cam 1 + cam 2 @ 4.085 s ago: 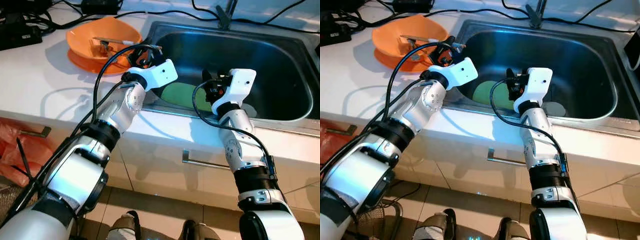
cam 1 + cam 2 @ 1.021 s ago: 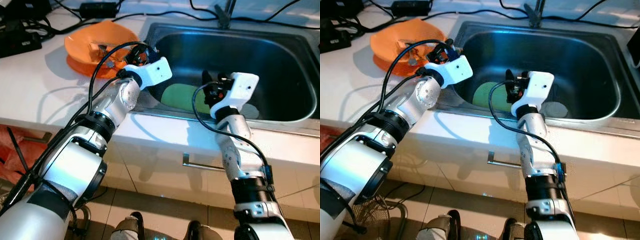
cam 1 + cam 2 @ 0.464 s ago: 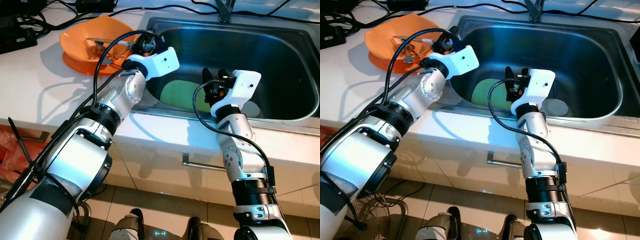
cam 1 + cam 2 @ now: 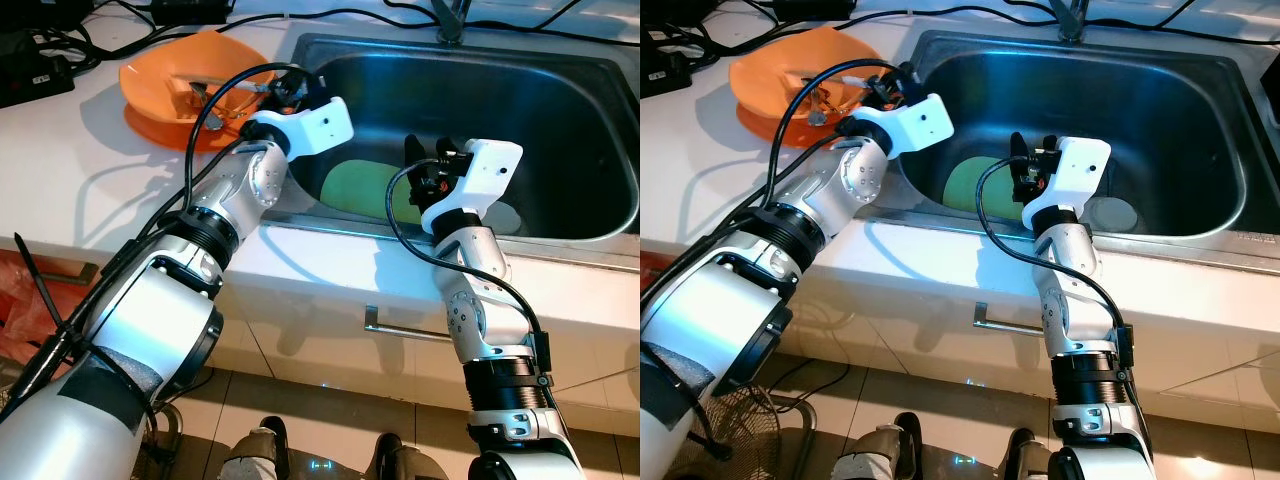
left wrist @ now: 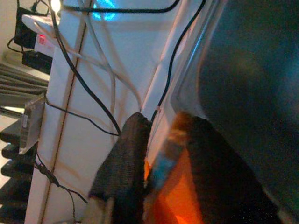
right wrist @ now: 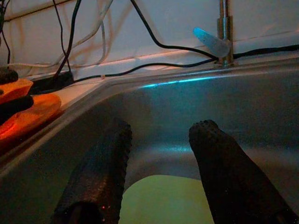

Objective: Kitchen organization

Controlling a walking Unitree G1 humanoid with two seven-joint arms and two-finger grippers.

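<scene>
Two stacked orange bowls (image 4: 160, 75) sit on the white counter left of the steel sink (image 4: 560, 120), with utensils lying inside. My left gripper (image 4: 283, 88) hovers at the sink's left rim beside the bowls. In the left wrist view it (image 5: 166, 122) is shut on a thin, shiny utensil (image 5: 164, 149), too blurred to identify. A green plate (image 4: 360, 190) lies flat on the sink bottom. My right gripper (image 4: 412, 160) reaches into the sink just above the plate's right part. Its fingers (image 6: 107, 172) stand open with nothing between them, the green plate (image 6: 163, 200) below.
A faucet (image 4: 450, 20) rises behind the sink. A small round grey disc (image 4: 1110, 213) lies on the sink floor right of the plate. Black cables (image 4: 90, 20) and power bricks run along the back of the counter. A drawer handle (image 4: 405, 328) sits below the counter edge.
My left gripper has shifted slightly right, still shut on the utensil. The right gripper stays open above the green plate. The camera view moved a little.
</scene>
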